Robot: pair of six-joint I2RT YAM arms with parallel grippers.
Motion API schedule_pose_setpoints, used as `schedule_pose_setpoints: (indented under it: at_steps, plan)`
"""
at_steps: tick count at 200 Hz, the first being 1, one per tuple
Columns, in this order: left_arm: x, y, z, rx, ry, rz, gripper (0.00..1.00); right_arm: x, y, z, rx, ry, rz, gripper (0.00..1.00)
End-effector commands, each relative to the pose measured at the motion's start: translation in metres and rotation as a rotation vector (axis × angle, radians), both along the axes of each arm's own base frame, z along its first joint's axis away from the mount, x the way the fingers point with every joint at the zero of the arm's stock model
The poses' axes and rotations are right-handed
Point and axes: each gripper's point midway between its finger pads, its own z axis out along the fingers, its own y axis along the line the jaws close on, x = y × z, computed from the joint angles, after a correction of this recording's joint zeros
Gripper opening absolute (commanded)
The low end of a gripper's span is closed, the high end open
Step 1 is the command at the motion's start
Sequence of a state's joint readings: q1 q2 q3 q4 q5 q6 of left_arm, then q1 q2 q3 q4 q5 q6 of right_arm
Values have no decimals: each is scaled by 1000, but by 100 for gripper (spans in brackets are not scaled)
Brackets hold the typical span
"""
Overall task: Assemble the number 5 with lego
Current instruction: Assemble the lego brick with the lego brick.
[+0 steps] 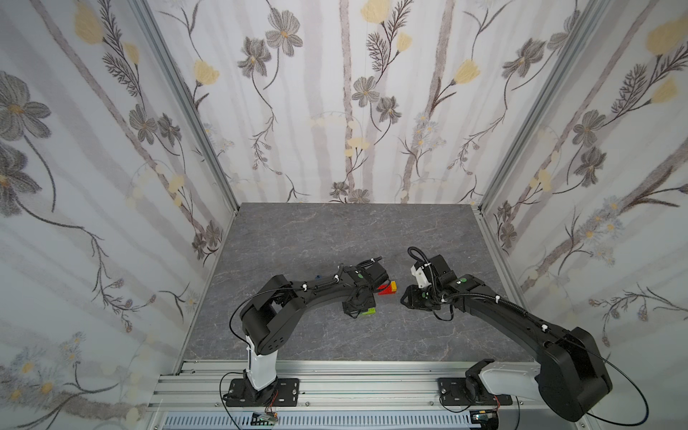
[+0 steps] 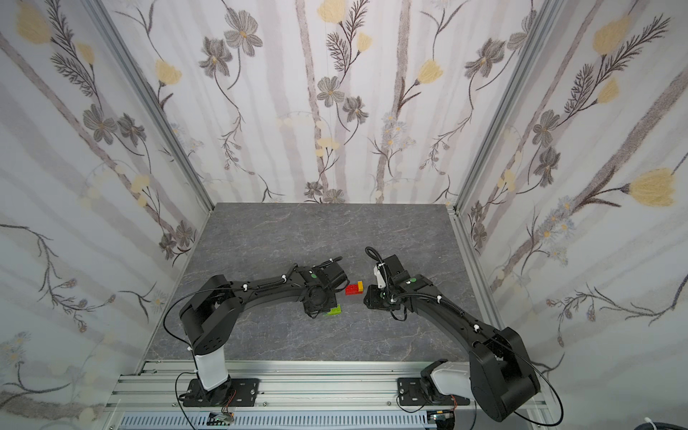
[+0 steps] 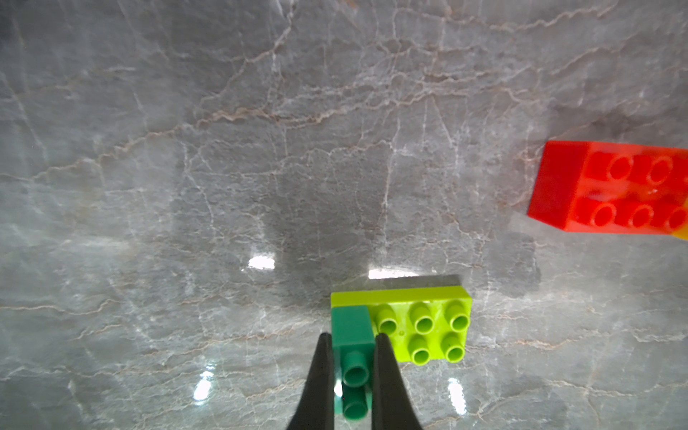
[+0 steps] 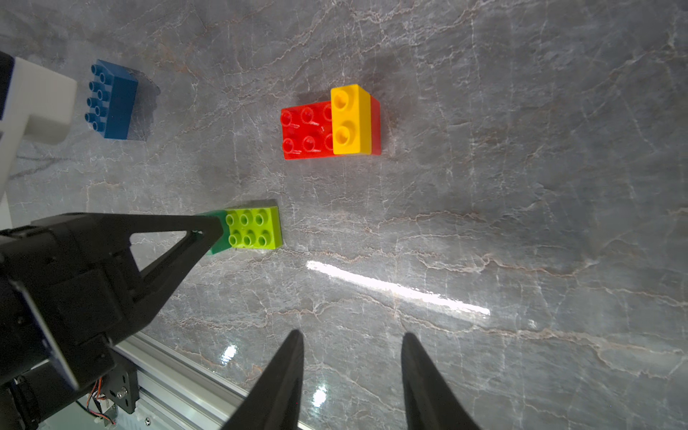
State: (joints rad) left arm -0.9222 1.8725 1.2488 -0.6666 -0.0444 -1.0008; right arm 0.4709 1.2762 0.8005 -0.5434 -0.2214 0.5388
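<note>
Grey marble-patterned bench (image 1: 335,231) floors a booth walled with floral panels (image 1: 353,93), and an aluminium rail (image 4: 178,387) runs along its front edge. Left pincer (image 3: 353,338) is clamped narrow on a short dark-green brick (image 3: 352,322) of studded plastic. That brick is studs up, and its two studs line up across the long axis of the longer lime-green brick (image 3: 420,324) it sits on, at that brick's left end. The lime-green brick lies flat, studs up, with its long axis roughly along the front rail, and it is nearer the rail than the other bricks. Whether the dark-green brick is pressed fully home cannot be told.

Farther back, with bare bench between, a long red brick (image 4: 307,128) lies flat on nearly the same axis. A short yellow brick (image 4: 350,119) is seated crosswise on its end toward the right arm. A long blue brick (image 4: 119,100) lies tipped on its side, studs pointing sideways. It is well apart behind the left arm, which hides nearly all of it in the top views.

Right pincer (image 4: 352,333) hovers near the red-and-yellow pair, jaws parted moderately with nothing between them. Behind the bricks a broad stretch of bench runs to the back wall.
</note>
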Motion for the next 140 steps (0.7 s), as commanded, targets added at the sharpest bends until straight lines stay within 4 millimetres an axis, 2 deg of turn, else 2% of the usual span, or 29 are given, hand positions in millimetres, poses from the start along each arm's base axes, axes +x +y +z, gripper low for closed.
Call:
schedule_pose_setpoints:
  at_steps: [1, 81, 114, 140]
  plan:
    - [-5, 11, -14, 46, 25, 26, 0, -4, -1, 1, 5, 12, -1, 43]
    - [-14, 24, -36, 101, 58, 10, 0, -6, -2, -1, 1, 18, -3, 43]
    - [-11, 26, -35, 110, 57, -9, 0, -6, -3, 0, -1, 16, -7, 43]
    - [-1, 28, -27, 117, 38, -31, 0, -4, -3, 2, -2, 11, -13, 43]
